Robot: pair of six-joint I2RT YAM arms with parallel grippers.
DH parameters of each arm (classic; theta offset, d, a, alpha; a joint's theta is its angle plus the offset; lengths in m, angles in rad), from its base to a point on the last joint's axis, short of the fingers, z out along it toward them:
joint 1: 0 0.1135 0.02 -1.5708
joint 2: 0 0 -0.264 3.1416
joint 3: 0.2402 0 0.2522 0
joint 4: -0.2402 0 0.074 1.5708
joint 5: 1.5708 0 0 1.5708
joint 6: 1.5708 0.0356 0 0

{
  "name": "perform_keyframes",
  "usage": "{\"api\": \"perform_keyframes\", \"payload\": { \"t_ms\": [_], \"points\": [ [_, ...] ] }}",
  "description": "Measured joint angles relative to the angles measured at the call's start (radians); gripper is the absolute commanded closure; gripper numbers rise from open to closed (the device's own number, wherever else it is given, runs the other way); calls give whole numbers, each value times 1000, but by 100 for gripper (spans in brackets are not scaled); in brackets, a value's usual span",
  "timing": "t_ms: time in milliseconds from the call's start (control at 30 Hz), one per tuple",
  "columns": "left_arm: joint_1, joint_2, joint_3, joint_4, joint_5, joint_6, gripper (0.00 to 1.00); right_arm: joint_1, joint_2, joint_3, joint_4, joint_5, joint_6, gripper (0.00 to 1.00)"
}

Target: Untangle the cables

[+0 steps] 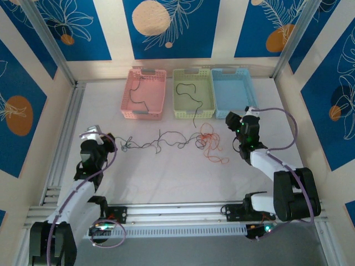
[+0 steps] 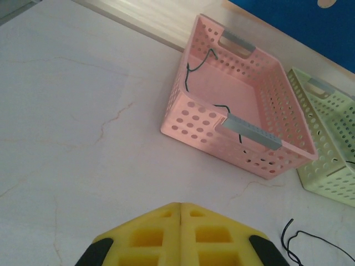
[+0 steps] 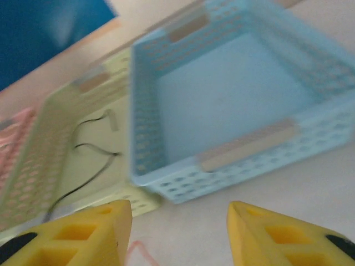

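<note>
Cables [image 1: 206, 139] lie knotted, so we pose our right gripper [image 3: 180, 213] half open to pluck one; left gripper [image 2: 180, 206] sits closed on nothing.

White marbled table [image 1: 166, 177]. Three perforated plastic baskets sit in a row at its far edge. The pink basket [image 1: 157, 114] is at 11 o'clock, the green basket [image 1: 186, 114] at 12 and the blue basket [image 1: 233, 91] at 1, just beside each other. All have grey handle strips on their short ends. Blue-and-cream leaf-pattern wall panels [image 1: 166, 27] surround the table. Metal rails [image 1: 183, 209] run at 6 o'clock.
</note>
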Motion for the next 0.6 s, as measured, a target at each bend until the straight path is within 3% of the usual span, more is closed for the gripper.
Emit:
{"api": "perform_keyframes", "payload": {
  "t_ms": [300, 467, 600],
  "points": [
    [0, 11, -10, 28, 18, 0, 100, 327, 306, 324, -20, -506, -225, 49],
    [0, 23, -10, 36, 24, 0, 100, 458, 453, 490, -151, -661, -338, 47],
    [0, 24, -12, 47, 26, 0, 100, 517, 544, 583, -281, -710, -429, 44]
  ]
}}
